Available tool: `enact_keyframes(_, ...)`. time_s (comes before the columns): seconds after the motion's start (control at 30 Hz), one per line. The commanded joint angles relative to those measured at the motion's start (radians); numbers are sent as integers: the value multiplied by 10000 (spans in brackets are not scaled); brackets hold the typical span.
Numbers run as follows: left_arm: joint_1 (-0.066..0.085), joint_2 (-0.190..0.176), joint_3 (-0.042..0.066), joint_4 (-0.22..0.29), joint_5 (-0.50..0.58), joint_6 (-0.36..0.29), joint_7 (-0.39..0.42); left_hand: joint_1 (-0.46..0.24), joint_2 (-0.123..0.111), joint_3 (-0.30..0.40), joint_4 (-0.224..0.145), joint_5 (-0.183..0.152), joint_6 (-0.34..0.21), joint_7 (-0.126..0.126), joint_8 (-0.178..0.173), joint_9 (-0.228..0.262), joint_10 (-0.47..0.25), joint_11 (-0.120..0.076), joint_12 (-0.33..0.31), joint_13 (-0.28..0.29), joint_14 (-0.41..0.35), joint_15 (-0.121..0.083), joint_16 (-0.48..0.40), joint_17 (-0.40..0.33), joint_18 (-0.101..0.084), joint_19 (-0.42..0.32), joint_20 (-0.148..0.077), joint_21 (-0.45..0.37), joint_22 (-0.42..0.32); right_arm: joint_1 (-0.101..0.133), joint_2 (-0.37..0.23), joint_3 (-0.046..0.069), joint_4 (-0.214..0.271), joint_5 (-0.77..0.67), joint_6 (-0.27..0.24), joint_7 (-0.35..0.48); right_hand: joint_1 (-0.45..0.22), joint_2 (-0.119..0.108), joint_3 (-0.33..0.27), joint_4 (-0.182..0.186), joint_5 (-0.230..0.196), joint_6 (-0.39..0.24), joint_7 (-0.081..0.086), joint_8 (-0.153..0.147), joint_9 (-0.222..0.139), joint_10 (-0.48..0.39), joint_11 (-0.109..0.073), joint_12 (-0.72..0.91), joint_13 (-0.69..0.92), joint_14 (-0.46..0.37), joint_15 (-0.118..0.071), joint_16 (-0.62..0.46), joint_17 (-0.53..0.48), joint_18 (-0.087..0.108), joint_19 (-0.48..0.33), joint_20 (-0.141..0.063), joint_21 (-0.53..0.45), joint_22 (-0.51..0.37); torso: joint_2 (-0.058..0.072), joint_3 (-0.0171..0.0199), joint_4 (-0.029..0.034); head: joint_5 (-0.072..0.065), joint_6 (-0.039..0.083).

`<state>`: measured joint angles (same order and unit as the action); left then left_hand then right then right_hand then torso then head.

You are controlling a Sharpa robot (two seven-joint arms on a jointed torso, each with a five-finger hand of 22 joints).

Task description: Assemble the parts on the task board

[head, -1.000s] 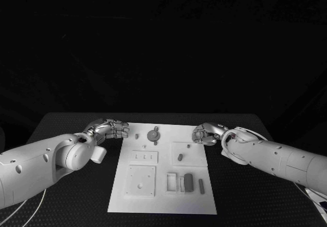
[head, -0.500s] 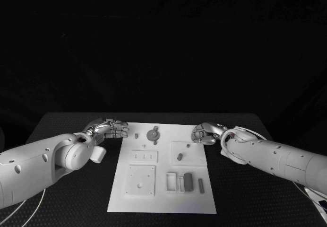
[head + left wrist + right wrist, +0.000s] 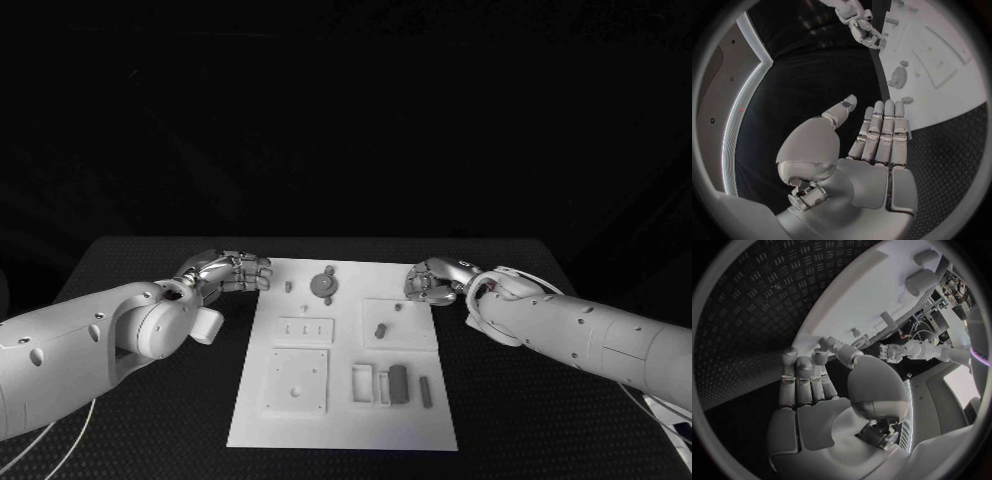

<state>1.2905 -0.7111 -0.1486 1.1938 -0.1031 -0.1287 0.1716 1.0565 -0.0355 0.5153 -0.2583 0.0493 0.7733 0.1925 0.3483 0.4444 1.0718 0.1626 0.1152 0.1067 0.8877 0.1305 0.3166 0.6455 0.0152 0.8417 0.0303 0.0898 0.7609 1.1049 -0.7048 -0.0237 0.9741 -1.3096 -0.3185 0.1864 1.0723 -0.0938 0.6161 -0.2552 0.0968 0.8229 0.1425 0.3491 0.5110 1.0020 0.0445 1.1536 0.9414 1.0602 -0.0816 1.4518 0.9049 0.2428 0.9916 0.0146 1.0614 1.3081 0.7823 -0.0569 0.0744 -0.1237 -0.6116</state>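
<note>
The white task board lies in the middle of the black table. On its far end are a round grey part and a small peg. An oblong part lies in the middle, and a dark block and a thin bar lie near the front. My left hand sits at the board's far left corner, off the board. The left wrist view shows that left hand with straight fingers, holding nothing. My right hand rests at the far right edge. The right wrist view shows that right hand empty, thumb apart.
Square and slotted recesses are set into the board's near half. Black ribbed table surface surrounds the board on both sides. In the left wrist view the board and my right hand lie ahead of the fingers.
</note>
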Motion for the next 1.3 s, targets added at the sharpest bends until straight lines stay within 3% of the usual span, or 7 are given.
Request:
enact_keyframes(0.03, 6, 16, 8, 19, -26, 174, 55, -115, 5, -47, 31, -1, -36, 51, -29, -13, -41, -5, -48, -14, 82, 13, -70, 18, -55, 90, 14, -67, 16, -24, 20, -9, 17, -81, 8, -2, -196, -86, -6, 128, -22, 1463, -226, 14, 17, -919, -310, 28, -19, 38, -77, 50, 13, 190, 73, -20, 59, 151, -2, 2, 2, 4, 18)
enact_keyframes(0.27, 6, 13, 8, 12, -26, 172, 52, -116, 2, -48, 32, -1, -39, 52, -31, -13, -43, -3, -52, -15, 82, 14, -73, 20, -55, 90, 14, -70, 18, -28, 38, -9, -26, -76, 28, -138, -270, -347, 24, 224, -18, 1158, -129, -169, -28, -1015, -229, -25, -25, -26, -15, -8, -1, 190, 29, -40, -6, 132, -2, 4, 1, -5, 16)
enact_keyframes(0.53, 6, 22, 8, 11, -26, 186, 47, -117, -1, -48, 33, -1, -43, 55, -34, -14, -46, -2, -56, -16, 82, 15, -77, 24, -54, 91, 15, -73, 20, -43, 68, -9, -19, 42, -94, -62, -207, -451, 59, 223, -21, 815, -4, -368, -84, -1106, -117, -30, -4, -81, 87, -31, 0, 190, -5, -29, -51, 131, -1, 7, 0, -7, 16)
enact_keyframes(0.9, 5, 26, 8, -2, -26, 210, 42, -113, 3, -45, 32, -1, -45, 55, -36, -14, -45, -2, -59, -16, 82, 15, -82, 28, -53, 91, 15, -77, 22, -50, 70, -9, -21, -53, 6, -30, 175, -89, 145, -141, -20, 1048, -58, -238, -7, -1068, -156, 29, 23, -55, 66, 23, 28, 190, 14, -31, -14, 165, -1, 5, -4, 7, 7)
enact_keyframes(1.3, 5, 24, 8, -12, -26, 222, 39, -108, 7, -42, 31, -1, -44, 53, -35, -13, -42, -3, -60, -16, 83, 14, -87, 33, -53, 92, 15, -81, 25, -71, 82, -9, -30, -139, 67, 34, 244, 274, 159, -282, -18, 1468, -208, -5, 120, -984, -284, 64, 29, 4, -45, 74, 47, 190, 51, -31, 45, 180, -1, 4, -1, 11, -4)
